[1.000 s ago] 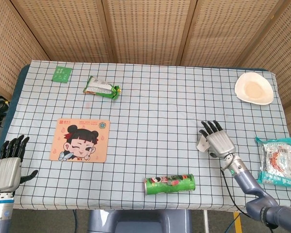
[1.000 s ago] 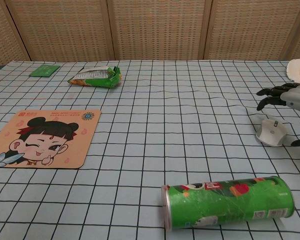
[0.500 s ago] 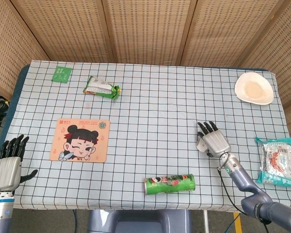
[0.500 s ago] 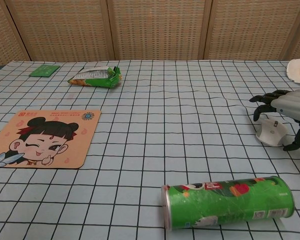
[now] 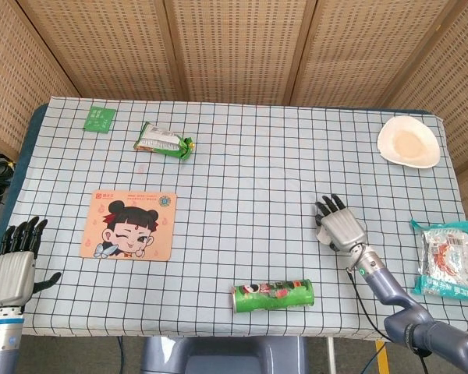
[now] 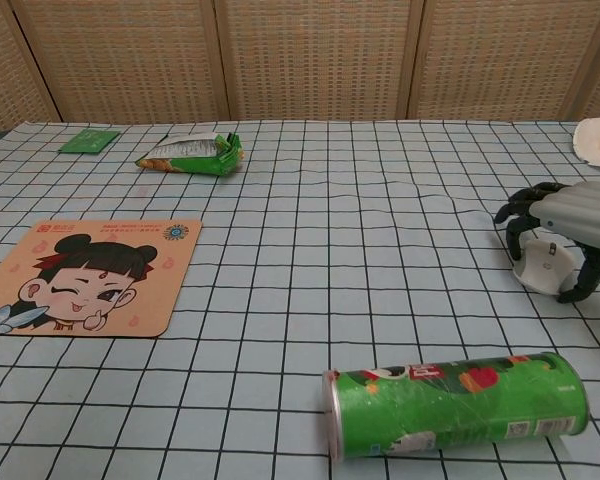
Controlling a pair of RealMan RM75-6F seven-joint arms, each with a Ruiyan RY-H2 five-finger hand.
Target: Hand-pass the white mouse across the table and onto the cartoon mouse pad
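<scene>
Both views show the right robot hand [image 6: 570, 220] lower and further in over the small white plastic computer mouse [image 6: 541, 270] than a second ago: then its fingers hung above and beside the mouse, now they arch down around it, dark fingertips [image 6: 507, 214] on the far side and the thumb on the near side. The fingers look curled close about the mouse, but whether they press it yet I cannot tell; it sits on the blue-checked tabletop [image 5: 249, 164], not lifted. That puts the task at the very start of the grasp, with the carry and the hand-over all ahead. The peach cartoon-girl mouse pad [image 5: 129, 224] lies well apart, across the tabletop. The left robot hand [image 5: 12, 263] waits at the near left edge, fingers spread and holding nothing, unchanged over that second.
</scene>
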